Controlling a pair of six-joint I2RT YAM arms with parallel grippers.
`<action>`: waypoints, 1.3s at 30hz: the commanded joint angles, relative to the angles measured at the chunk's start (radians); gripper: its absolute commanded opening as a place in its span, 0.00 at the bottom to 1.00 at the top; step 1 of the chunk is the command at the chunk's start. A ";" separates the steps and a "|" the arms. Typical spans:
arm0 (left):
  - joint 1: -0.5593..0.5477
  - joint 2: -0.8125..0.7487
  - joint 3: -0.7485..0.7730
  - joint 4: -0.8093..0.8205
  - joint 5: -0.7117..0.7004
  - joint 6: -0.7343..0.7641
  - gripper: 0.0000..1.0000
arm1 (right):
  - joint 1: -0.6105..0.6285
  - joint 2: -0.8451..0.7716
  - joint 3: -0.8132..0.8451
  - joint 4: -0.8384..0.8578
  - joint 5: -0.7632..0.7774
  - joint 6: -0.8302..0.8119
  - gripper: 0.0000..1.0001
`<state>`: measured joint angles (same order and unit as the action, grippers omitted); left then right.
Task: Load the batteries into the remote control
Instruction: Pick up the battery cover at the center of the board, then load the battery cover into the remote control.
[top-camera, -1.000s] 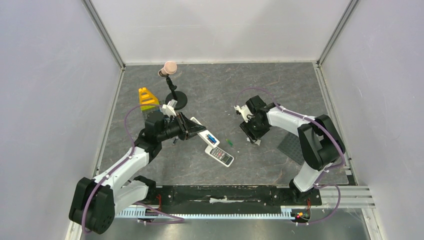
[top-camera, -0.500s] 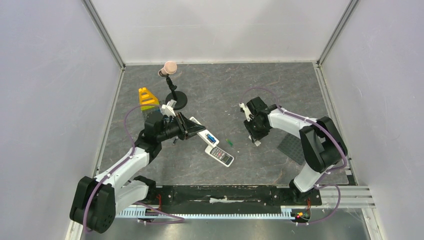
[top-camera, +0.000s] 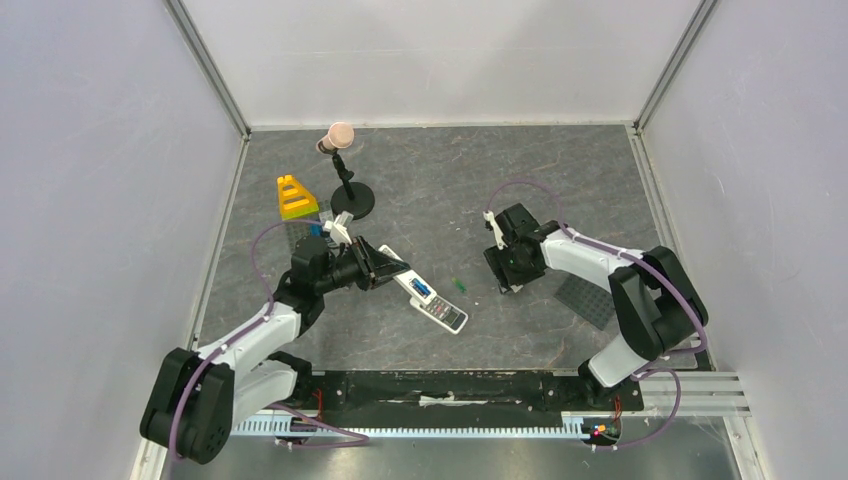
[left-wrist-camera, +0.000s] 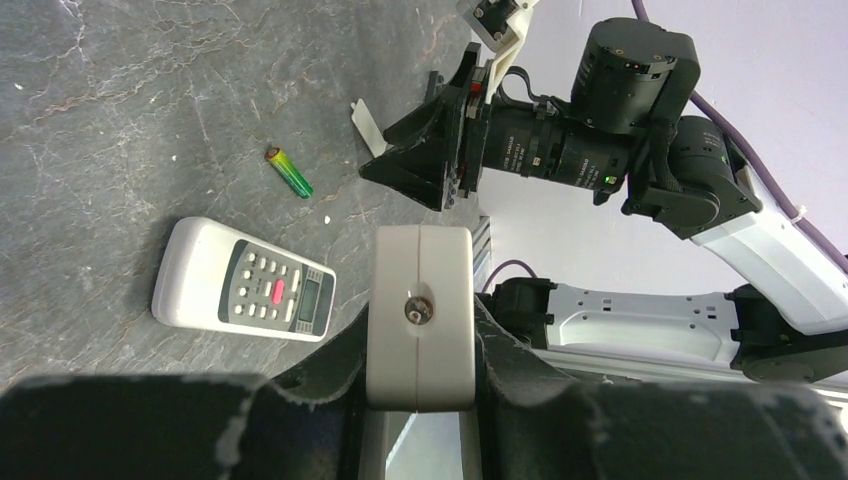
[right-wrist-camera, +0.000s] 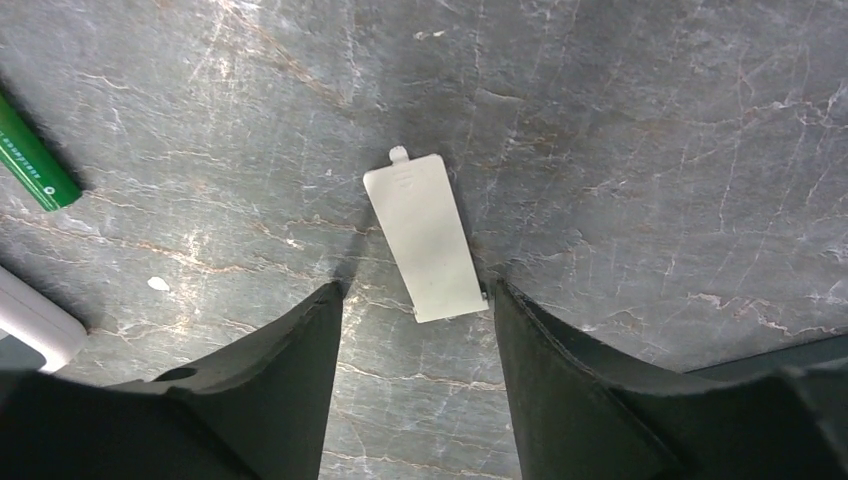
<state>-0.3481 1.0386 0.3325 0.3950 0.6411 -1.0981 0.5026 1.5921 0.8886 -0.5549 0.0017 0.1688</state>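
Note:
My left gripper (top-camera: 385, 263) is shut on one end of an all-white remote (top-camera: 405, 274), held back up; a blue battery (top-camera: 422, 288) sits in its open compartment. In the left wrist view its white end (left-wrist-camera: 420, 300) fills the gap between my fingers. The remote control (top-camera: 443, 313) with the dark grey button face lies face up on the table, also in the left wrist view (left-wrist-camera: 245, 293). A green battery (top-camera: 458, 285) lies loose beside it. My right gripper (right-wrist-camera: 415, 290) is open, low over the table, its fingers either side of a white battery cover (right-wrist-camera: 425, 240).
A black stand (top-camera: 355, 200) with a pink ball top (top-camera: 341, 134) is at the back left, next to a yellow-green block (top-camera: 293, 197). A dark grey plate (top-camera: 585, 298) lies by the right arm. Walls close in on three sides.
My left gripper has drawn back toward the near side with the white remote. My right gripper has moved nearer and settled over the battery cover.

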 joint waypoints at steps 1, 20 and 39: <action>0.003 0.016 -0.004 0.092 0.031 -0.011 0.02 | 0.016 0.017 -0.019 -0.038 0.036 -0.008 0.55; 0.003 0.027 -0.036 0.122 0.020 0.063 0.02 | 0.112 -0.107 -0.031 0.001 0.043 -0.003 0.27; -0.106 0.147 0.007 0.146 -0.089 0.233 0.02 | 0.581 -0.292 0.068 0.087 0.026 0.051 0.26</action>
<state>-0.4267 1.1915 0.3000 0.4751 0.5915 -0.9394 1.0351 1.2682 0.8825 -0.4866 -0.0280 0.1860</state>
